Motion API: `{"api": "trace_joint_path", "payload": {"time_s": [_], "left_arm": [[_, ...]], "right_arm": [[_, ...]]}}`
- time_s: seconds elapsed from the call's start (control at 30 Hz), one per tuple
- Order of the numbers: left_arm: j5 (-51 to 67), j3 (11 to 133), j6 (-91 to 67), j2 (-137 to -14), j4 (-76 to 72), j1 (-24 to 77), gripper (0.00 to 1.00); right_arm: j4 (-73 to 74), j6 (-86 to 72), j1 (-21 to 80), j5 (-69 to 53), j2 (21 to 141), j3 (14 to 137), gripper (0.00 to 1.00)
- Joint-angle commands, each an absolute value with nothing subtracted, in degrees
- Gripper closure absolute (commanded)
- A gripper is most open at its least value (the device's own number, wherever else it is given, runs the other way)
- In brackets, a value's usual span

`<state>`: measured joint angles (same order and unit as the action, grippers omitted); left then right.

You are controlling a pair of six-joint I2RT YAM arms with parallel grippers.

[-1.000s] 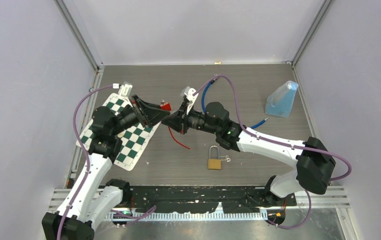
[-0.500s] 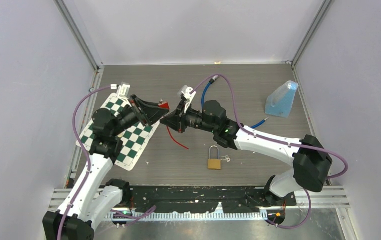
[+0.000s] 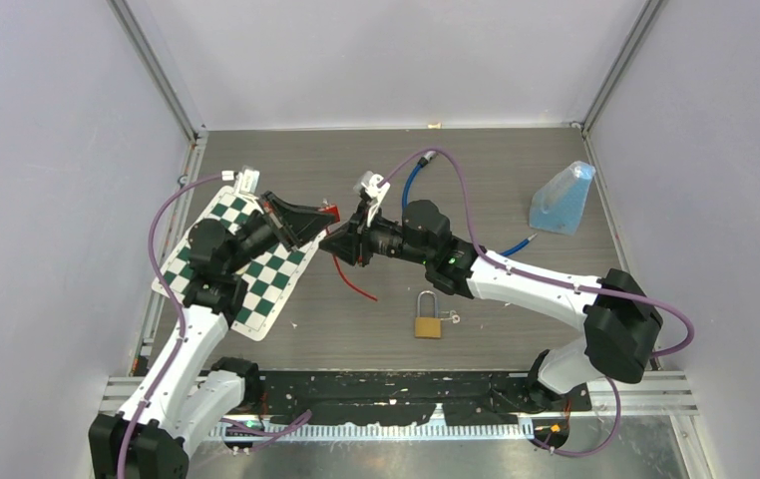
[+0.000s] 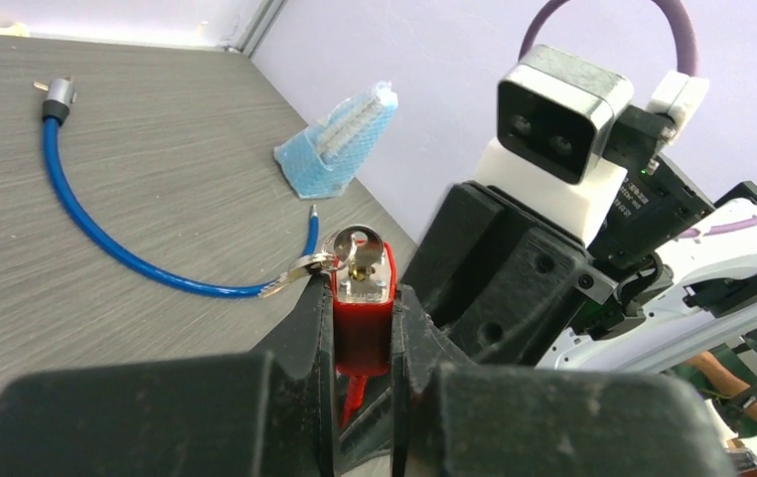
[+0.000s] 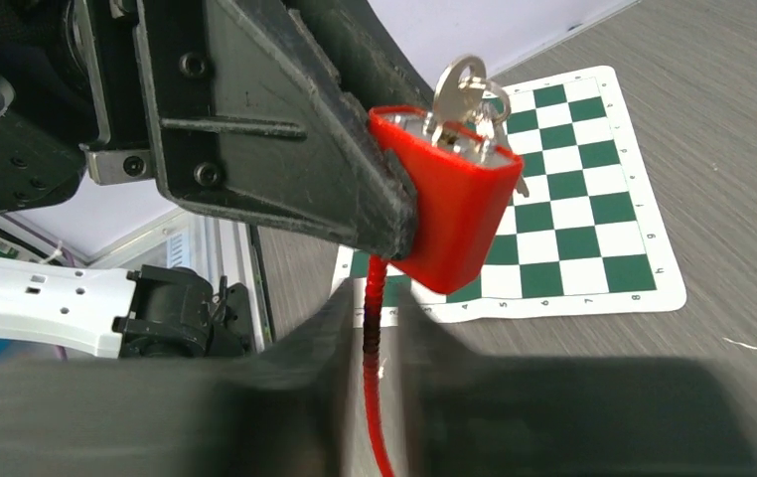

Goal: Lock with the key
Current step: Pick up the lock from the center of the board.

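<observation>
The left gripper (image 3: 314, 216) is clenched on the body of the red lock (image 3: 330, 212), holding it above the table (image 3: 496, 170), just right of the checkered mat (image 3: 256, 291). A silver key (image 4: 353, 248) sits in the lock's face, with a key ring hanging beside it. The right gripper (image 3: 340, 243) faces it from the right and is opening by the red cable (image 3: 354, 281) that trails from the lock down to the table. A brass padlock (image 3: 428, 319) lies nearer, well apart. A blue cable (image 3: 408, 190) lies farther back.

Bright, even light; the right pincer (image 5: 372, 320) blurs close to its camera.
</observation>
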<state>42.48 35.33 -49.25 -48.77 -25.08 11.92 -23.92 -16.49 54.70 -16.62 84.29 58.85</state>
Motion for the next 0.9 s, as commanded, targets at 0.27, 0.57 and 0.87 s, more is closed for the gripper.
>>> {"api": "trace_joint_path", "payload": {"time_s": [0.27, 0.57, 0.87], "left_arm": [[45.62, 39.59, -34.52, -43.35, -28.37, 12.24, 1.00], [44.36, 42.30, -29.05, -44.43, -40.51, 12.30, 1.00], [41.76, 45.40, -24.27, -45.38, -46.18, 13.30, 1.00]], "right_arm": [[-26.41, -22.48, 55.11, -9.73, 74.77, 51.01, 0.14], [-21.01, -43.36, 55.02, 4.12, 65.46, 46.47, 0.23], [-14.15, -77.16, 54.93, 8.11, 66.23, 48.59, 0.23]]}}
